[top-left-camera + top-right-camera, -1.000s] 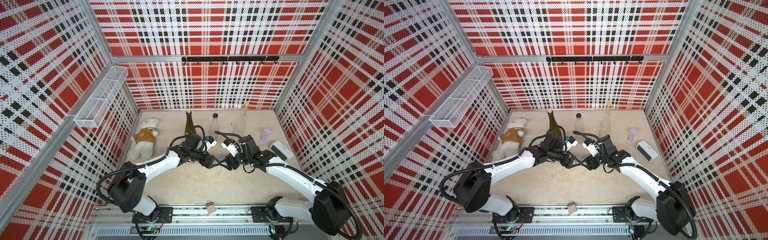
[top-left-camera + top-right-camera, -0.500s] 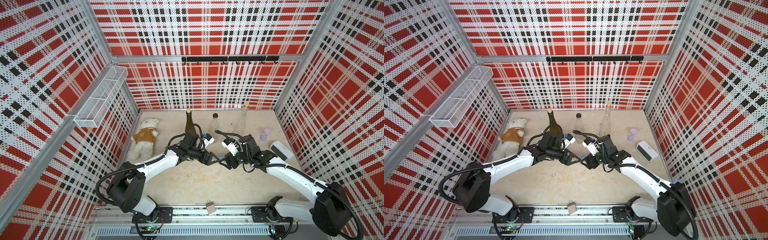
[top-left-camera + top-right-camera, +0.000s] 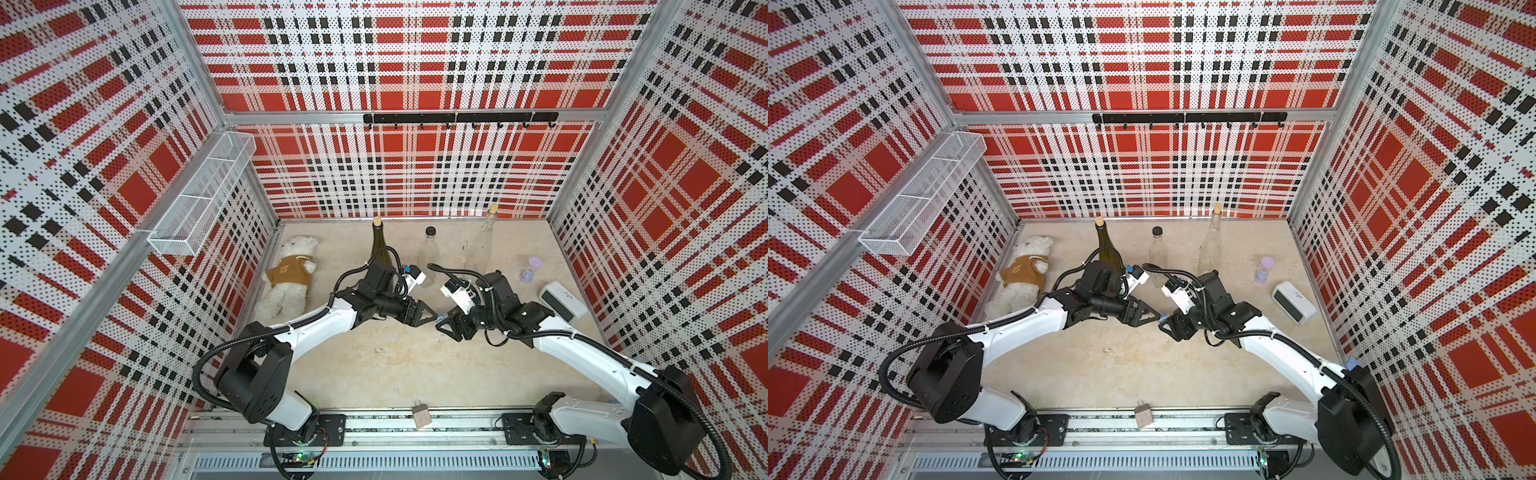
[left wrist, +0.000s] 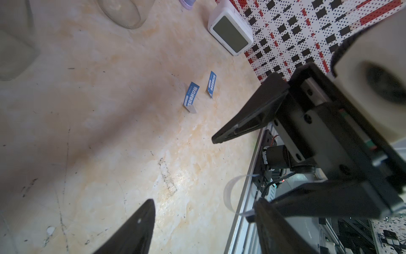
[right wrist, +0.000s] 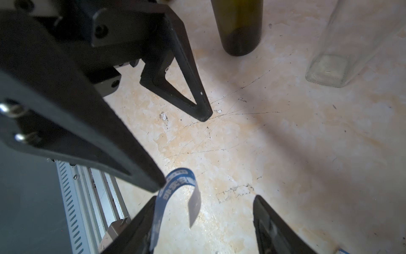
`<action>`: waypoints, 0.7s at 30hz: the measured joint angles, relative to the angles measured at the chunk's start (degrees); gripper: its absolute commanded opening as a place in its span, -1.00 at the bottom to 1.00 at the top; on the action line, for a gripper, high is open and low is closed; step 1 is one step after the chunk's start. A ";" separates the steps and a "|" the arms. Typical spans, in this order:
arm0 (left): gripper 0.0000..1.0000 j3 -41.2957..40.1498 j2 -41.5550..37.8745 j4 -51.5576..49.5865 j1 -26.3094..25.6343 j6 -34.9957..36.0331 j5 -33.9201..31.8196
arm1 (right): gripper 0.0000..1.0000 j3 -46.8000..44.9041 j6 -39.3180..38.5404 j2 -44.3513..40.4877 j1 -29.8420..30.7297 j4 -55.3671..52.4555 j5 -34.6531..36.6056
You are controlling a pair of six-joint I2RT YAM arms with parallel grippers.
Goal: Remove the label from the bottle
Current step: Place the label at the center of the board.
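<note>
Curling label point(image 5: 175, 189): a blue strip is arching in the air between the two arms' fingertips, over the middle of the table point(image 3: 395, 374) and touching no bottle. It is clinging to a finger point(image 5: 131, 158) of the left gripper point(image 5: 181, 151) and running down one finger of the right gripper point(image 5: 203, 198), with one end dangling free.
Scraps: two blue label pieces point(image 4: 191, 96) are lying on the table near the white clock point(image 3: 563, 301).
Room: bare tabletop is stretching from the grippers to the front rail point(image 3: 374, 428).
Arms: both are reaching inward and low, their tips nearly meeting. Both pairs of jaws are standing apart, and the strip is sticking to them rather than being pinched.
Bottles: a corked green wine bottle point(image 3: 379, 245), a black-capped clear bottle point(image 3: 429, 253) and a tall corked clear bottle point(image 3: 482, 245) are standing upright in a row by the back wall.
Basket: a wire basket point(image 3: 203, 195) is hanging on the left wall.
Edges: a teddy bear point(image 3: 291, 278) is lying by the left wall, and a purple sand timer point(image 3: 530, 270) is standing near the clock.
</note>
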 measured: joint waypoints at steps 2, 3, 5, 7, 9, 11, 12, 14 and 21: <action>0.44 0.20 0.24 -0.35 -0.57 0.20 0.04 | 0.40 0.00 -0.11 0.00 0.11 -0.02 0.00; 0.43 0.31 0.42 -0.52 -0.66 0.42 0.02 | 0.40 0.00 -0.13 0.00 0.20 -0.02 0.02; 0.30 0.44 0.83 -0.76 -0.72 1.07 0.02 | 0.40 0.00 -0.15 0.07 0.31 -0.22 0.02; 0.19 0.46 1.31 -0.92 -0.72 1.38 0.17 | 0.41 0.02 -0.15 0.13 0.48 -0.11 0.02; 0.07 0.46 1.84 -1.03 -0.72 1.55 0.17 | 0.40 0.02 -0.15 0.13 0.68 -0.04 0.07; -0.05 0.46 2.25 -1.05 -0.72 1.49 0.22 | 0.40 0.04 -0.15 0.15 0.92 -0.02 0.11; -0.10 0.46 2.38 -1.05 -0.74 1.49 0.24 | 0.40 0.04 -0.15 0.20 0.98 0.00 0.17; -0.16 0.66 2.67 -1.07 -0.83 1.46 0.35 | 0.40 0.07 -0.15 0.37 1.11 0.00 0.26; -0.17 1.68 2.95 -1.07 -1.09 1.49 1.36 | 0.40 0.09 -0.15 1.46 1.31 0.07 0.57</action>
